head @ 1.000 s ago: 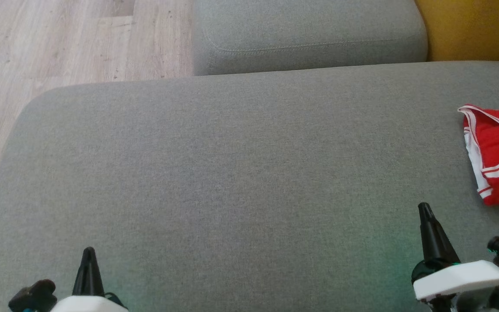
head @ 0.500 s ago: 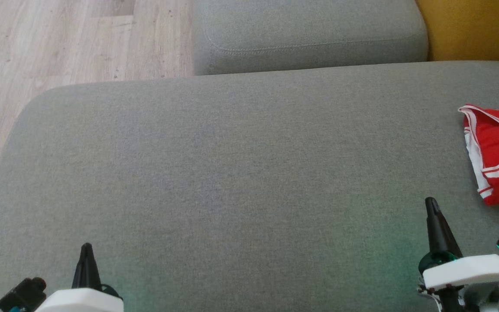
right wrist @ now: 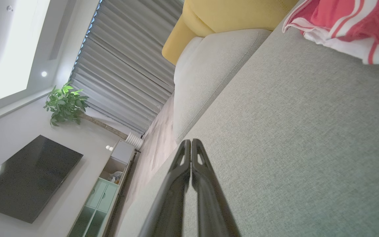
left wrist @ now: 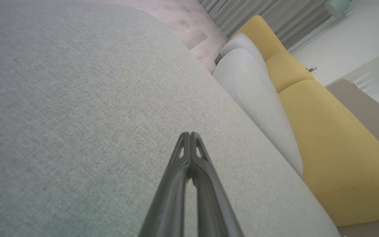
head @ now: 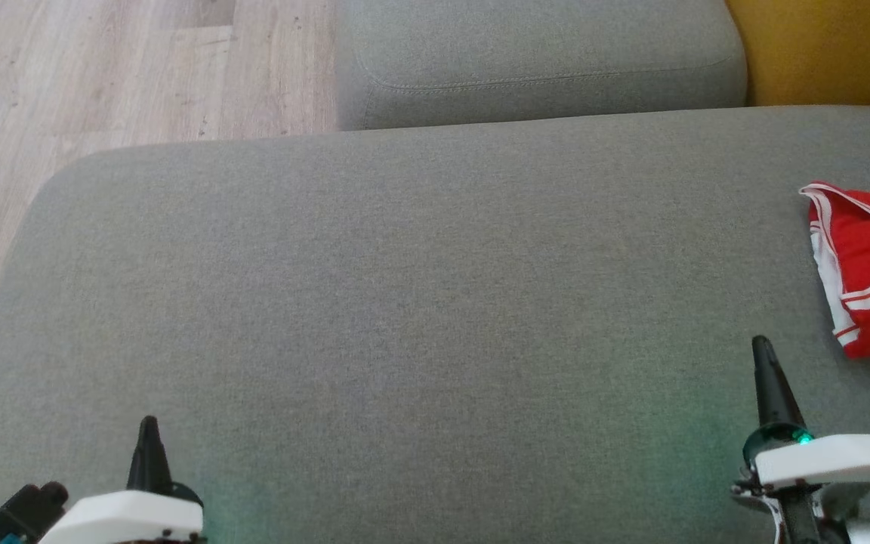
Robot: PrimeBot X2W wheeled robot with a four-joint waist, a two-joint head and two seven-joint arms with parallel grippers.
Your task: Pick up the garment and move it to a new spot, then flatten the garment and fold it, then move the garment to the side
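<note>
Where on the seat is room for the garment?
The seat is bare from its left edge to the garment, and from the left gripper and right gripper up to the far cushion. Crowded only at its right edge.

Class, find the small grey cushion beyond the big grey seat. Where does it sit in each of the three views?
Head view: small grey cushion at top centre.
Left wrist view: cushion right of centre, running diagonally.
Right wrist view: cushion at upper centre.
Shared landmark: the yellow sofa borders it in all three.
</note>
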